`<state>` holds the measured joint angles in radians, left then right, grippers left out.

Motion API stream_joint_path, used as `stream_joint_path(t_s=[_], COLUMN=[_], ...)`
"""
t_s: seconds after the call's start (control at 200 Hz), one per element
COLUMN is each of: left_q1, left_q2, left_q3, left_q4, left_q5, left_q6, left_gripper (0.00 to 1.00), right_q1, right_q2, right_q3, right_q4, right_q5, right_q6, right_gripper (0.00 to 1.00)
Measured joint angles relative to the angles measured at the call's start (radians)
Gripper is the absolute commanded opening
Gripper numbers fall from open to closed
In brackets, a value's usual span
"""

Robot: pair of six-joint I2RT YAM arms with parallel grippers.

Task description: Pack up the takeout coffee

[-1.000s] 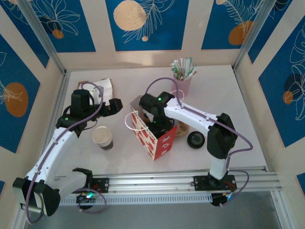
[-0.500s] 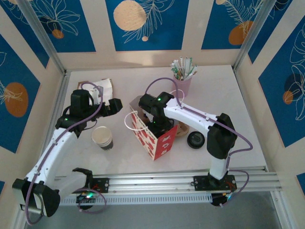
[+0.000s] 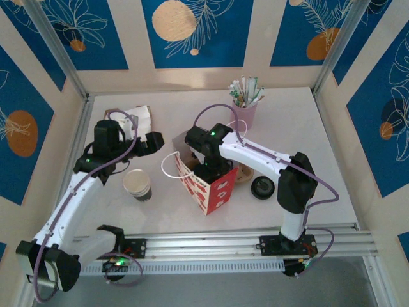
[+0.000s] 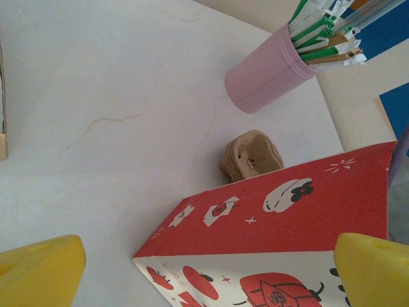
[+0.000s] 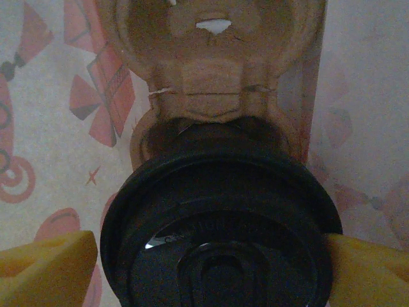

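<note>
Takeout coffee (image 5: 217, 211) sits in cardboard carrier (image 5: 204, 77) inside red-and-white bag (image 3: 214, 192); R gripper (image 5: 204, 268) fingers have just spread, flanking it w/ slim gap, i.e. release underway; L gripper (image 4: 204, 272) wide, empty, beside bag.

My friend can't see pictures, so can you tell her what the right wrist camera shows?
The takeout coffee, seen from above as a round black lid, sits in a brown cardboard carrier inside the red-printed bag. The right gripper's yellow fingertips flank the lid; whether they press it is unclear.
</note>
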<state>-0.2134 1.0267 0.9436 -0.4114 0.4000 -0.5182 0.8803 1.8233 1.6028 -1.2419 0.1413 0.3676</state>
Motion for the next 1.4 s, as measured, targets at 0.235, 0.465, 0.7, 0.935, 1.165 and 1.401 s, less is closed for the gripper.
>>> stream_joint_path(t_s=[0.235, 0.465, 0.7, 0.935, 1.165, 1.401], left_q1=[0.0, 0.0, 0.0, 0.0, 0.0, 0.0], left_q2=[-0.007, -0.012, -0.019, -0.019, -0.019, -0.022], left_q3=[0.002, 0.007, 0.013, 0.013, 0.013, 0.019], left_q4=[0.0, -0.002, -0.002, -0.005, -0.016, -0.022], left_q5=[0.001, 0.011, 0.018, 0.019, 0.019, 0.019], left_q6=[0.0, 0.0, 0.0, 0.0, 0.0, 0.0], left_gripper=[1.0, 1.0, 1.0, 1.0, 1.0, 1.0], right_q1=[0.004, 0.004, 0.014, 0.016, 0.021, 0.03], right_q2=[0.0, 0.0, -0.002, -0.019, -0.029, -0.053], right_q3=[0.013, 0.031, 0.045, 0.071, 0.106, 0.128], right_q4=[-0.005, -0.007, -0.021, -0.042, -0.061, -0.08], right_q5=[0.014, 0.022, 0.042, 0.054, 0.069, 0.081], right_q6=[0.007, 0.016, 0.03, 0.037, 0.045, 0.049], right_gripper=[0.9, 0.89, 0.93, 0.94, 0.94, 0.94])
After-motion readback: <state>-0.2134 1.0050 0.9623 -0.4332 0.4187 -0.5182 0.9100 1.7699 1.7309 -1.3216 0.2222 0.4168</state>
